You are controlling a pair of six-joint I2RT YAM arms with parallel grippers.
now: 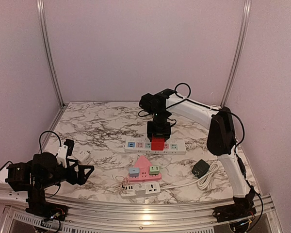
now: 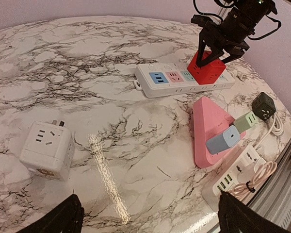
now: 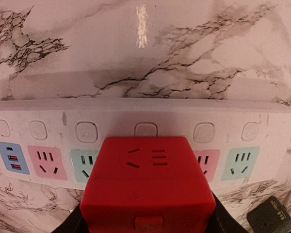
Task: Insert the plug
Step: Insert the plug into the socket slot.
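Right gripper [image 2: 207, 57] grips red cube plug [image 3: 148, 189] sitting on white power strip [image 3: 39, 114]; left gripper [image 2: 150, 216] hangs wide open, empty, over worktop [image 2: 87, 58] near white cube adapter [image 2: 46, 148].

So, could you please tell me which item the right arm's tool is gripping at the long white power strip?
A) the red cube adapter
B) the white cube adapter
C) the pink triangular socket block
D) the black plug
A: the right tool is closed on either side of the red cube adapter, which sits against the middle of the white power strip.
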